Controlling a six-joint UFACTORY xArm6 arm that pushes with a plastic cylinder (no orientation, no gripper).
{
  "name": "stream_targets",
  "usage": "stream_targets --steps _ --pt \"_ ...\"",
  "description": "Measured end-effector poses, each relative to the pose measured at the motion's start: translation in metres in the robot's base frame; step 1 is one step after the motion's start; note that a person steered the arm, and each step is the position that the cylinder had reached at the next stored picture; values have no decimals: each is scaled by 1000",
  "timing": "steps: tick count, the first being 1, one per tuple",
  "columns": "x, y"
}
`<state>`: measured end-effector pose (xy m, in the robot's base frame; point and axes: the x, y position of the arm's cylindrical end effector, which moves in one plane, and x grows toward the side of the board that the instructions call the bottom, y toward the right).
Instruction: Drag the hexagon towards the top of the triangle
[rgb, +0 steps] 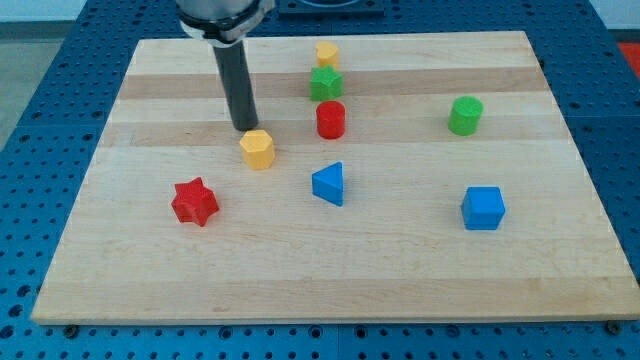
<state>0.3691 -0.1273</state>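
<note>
Worktop (150, 270): pale wood planks w/ visible grain, smooth, rectangular, resting on a blue perforated base (40, 110). All blocks look like matte solid pieces.

L to R:
- Red star block (194, 202): lobed outline, nearest the view's left edge, open wood on all sides.
- My tip (245, 128): lower end of a straight dark rod, cylindrical. It sits just beside the yellow hexagon block (257, 149), at its upper-left side; contact can't be confirmed. No pincer on this rig, so no pincer state to tell.
- Yellow hexagon block: left of centre, w/ a clear gap to the blue triangle block (329, 184), which lies to its lower right.
- Column near top centre: small yellow block (327, 53) (shape unclear), green star block (325, 84), red cylinder (331, 119); closely stacked in view.
- Green cylinder (465, 115): right side, apart from others.
- Blue cube (483, 208): lower right, near the worktop's right edge.

Bottom strip of worktop holds wide open room.
</note>
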Motion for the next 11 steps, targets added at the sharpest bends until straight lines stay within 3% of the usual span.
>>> stream_targets --steps 2,6,11 --pt "48 -20" --pt "49 60" --pt "49 75"
